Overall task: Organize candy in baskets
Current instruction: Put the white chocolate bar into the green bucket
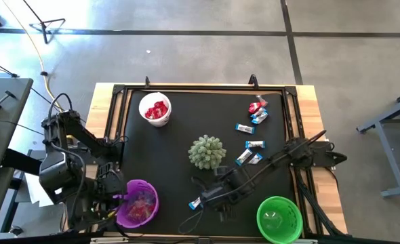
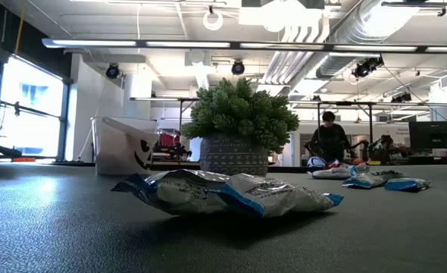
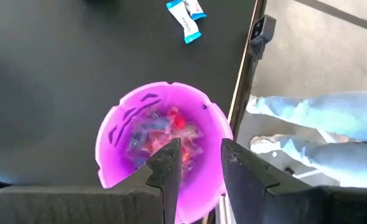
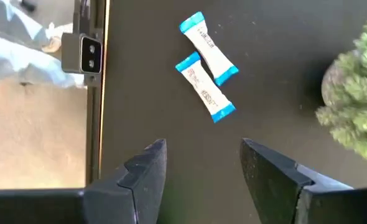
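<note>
The black mat-covered table with a pale wooden rim [image 1: 207, 122] carries three small round baskets. The bright green plastic basket [image 1: 279, 218] stands at the near right corner, and only something pale and clear shows at its bottom; what it is I cannot tell. The purple plastic basket [image 1: 137, 202] stands at the near left corner and holds a heap of pinkish, red and clear wrapped sweets [image 3: 165, 134]. The white round basket [image 1: 155, 109] stands far left and holds red shiny-wrapped sweets [image 1: 156, 110]. In the middle of the mat stands a spiky pale-green ball plant in a patterned pot [image 1: 207, 152]. The left gripper [image 3: 196, 165] hangs directly over the purple basket, its two dark fingers parted with nothing between them. The right gripper [image 4: 202, 163] is low over the mat near the front, between the purple and green baskets; its fingers are spread wide and empty, and two blue-and-white wrapped sweets [image 4: 206, 74] lie touching each other just beside it. More blue-and-white sweets [image 1: 249, 151] lie loose to the right of the plant, and some others with one red sweet [image 1: 257, 110] lie near the far right corner.
</note>
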